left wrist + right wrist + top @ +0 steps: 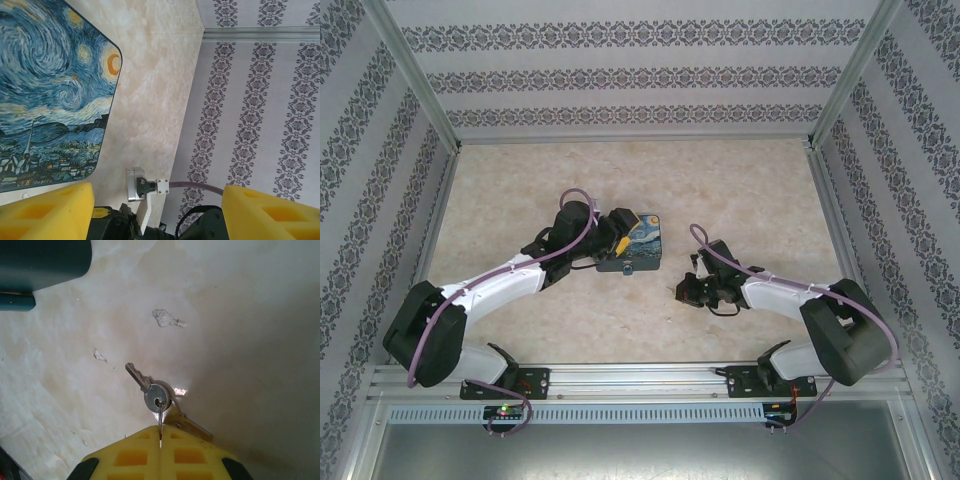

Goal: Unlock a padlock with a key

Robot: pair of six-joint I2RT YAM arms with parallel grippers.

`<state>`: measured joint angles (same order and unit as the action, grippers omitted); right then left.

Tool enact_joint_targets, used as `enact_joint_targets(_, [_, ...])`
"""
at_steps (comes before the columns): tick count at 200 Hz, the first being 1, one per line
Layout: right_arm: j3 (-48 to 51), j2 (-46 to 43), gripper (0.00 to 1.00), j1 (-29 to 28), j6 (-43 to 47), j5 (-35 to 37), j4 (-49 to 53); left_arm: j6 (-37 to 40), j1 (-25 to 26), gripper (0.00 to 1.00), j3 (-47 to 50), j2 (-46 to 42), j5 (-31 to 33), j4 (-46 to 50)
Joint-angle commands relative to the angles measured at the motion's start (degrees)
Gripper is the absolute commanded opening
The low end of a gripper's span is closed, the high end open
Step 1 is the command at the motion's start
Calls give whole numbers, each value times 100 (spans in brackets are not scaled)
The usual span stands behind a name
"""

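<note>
Your right gripper is closed, its yellow fingers pressed together on the thin ring of the key. The key sits just beyond the fingertips, blade pointing away and to the left, with a second key beneath it on the worktop. Your left gripper stands open with nothing between its fingers. The padlock lies flat just ahead of it, off to the left, painted face up.

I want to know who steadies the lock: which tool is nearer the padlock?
Left. The left tool is at the left edge of the padlock. The right tool, pinching the key by its ring, sits apart, off to the padlock's right.
</note>
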<state>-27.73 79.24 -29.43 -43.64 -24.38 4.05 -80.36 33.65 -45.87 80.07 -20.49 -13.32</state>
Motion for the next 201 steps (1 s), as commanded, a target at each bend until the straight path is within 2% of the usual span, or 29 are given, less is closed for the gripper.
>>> enact_joint_targets(1, [-33,-48,0,-54,-97,145,-18,68,72,69,50,52,23,-12])
enact_joint_targets(73, [-114,-1262,0,-80,-460,4,347,31,105,69,136,60,34,-99])
enact_joint_targets(154, [80,-157,0,-72,-297,188,-58,22,151,69,152,44,22,-92])
enact_joint_targets(201, [-26,-71,0,-72,-264,212,-62,21,168,69,172,-10,65,-73])
